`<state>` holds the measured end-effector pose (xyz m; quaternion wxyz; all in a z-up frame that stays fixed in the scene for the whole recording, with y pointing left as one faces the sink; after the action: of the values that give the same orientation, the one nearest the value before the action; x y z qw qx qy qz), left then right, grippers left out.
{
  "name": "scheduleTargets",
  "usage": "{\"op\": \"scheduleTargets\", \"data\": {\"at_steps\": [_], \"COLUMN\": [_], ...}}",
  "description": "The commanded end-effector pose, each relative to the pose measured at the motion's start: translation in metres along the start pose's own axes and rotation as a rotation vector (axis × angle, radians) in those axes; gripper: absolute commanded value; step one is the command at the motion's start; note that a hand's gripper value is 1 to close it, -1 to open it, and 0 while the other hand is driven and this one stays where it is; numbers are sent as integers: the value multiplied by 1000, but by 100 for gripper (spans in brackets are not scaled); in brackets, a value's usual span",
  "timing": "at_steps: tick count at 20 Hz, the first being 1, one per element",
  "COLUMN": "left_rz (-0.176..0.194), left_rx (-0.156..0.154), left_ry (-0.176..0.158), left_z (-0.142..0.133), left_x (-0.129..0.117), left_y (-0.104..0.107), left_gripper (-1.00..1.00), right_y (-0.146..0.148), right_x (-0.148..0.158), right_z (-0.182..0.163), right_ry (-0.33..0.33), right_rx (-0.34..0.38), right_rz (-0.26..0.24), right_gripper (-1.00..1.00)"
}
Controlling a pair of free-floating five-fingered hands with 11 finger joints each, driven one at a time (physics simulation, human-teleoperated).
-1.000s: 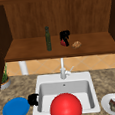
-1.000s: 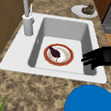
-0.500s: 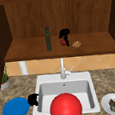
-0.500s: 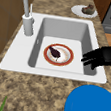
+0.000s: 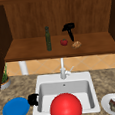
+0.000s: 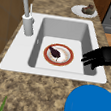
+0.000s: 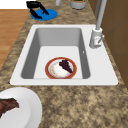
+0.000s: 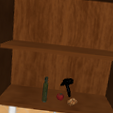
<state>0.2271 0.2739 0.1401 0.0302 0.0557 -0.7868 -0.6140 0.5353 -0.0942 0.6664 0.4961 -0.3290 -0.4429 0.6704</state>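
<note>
Left hand: I see my left hand [image 5: 33,99] at the sink's [image 5: 38,80] left rim, just beside the blue plate [image 5: 15,108]; in the left side view its fingers [image 6: 90,57] hang loosely curled over the basin edge, holding nothing.
Right hand: my right hand [image 5: 69,29] is up in the cabinet, fingers pointing down, just above the brown round item [image 5: 76,44]; I cannot tell whether they touch it.
Shelf: a tomato [image 5: 64,42] sits just left of that item, a green bottle [image 5: 48,38] further left.
Sink: a red-rimmed plate [image 6: 58,54] with dark food lies in the basin.
</note>
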Motion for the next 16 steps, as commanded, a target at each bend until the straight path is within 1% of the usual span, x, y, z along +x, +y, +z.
{"op": "scheduleTargets", "data": {"at_steps": [1, 2, 5, 6, 8, 12, 16], "left_rz": [0, 0, 0, 0, 0, 0, 0], "left_rx": [0, 0, 0, 0, 0, 0, 0], "left_ry": [0, 0, 0, 0, 0, 0, 0], "left_z": [0, 0, 0, 0, 0, 0, 0], "left_x": [0, 0, 0, 0, 0, 0, 0], "left_y": [0, 0, 0, 0, 0, 0, 0], "left_gripper": [0, 0, 0, 0, 0, 0, 0], "right_y": [-1, -2, 4, 8, 11, 17, 27], "right_x": [-14, -17, -24, -26, -32, -40, -44], "right_z": [20, 25, 42, 48, 58, 76, 100], "right_ry": [3, 3, 1, -1, -9, -8, -12], "right_rx": [-35, -47, -121, -136, -150, -210, -231], "right_rz": [-32, -29, 17, 18, 1, -7, -14], "right_gripper": [-100, -100, -100, -100, -100, -100, -100]}}
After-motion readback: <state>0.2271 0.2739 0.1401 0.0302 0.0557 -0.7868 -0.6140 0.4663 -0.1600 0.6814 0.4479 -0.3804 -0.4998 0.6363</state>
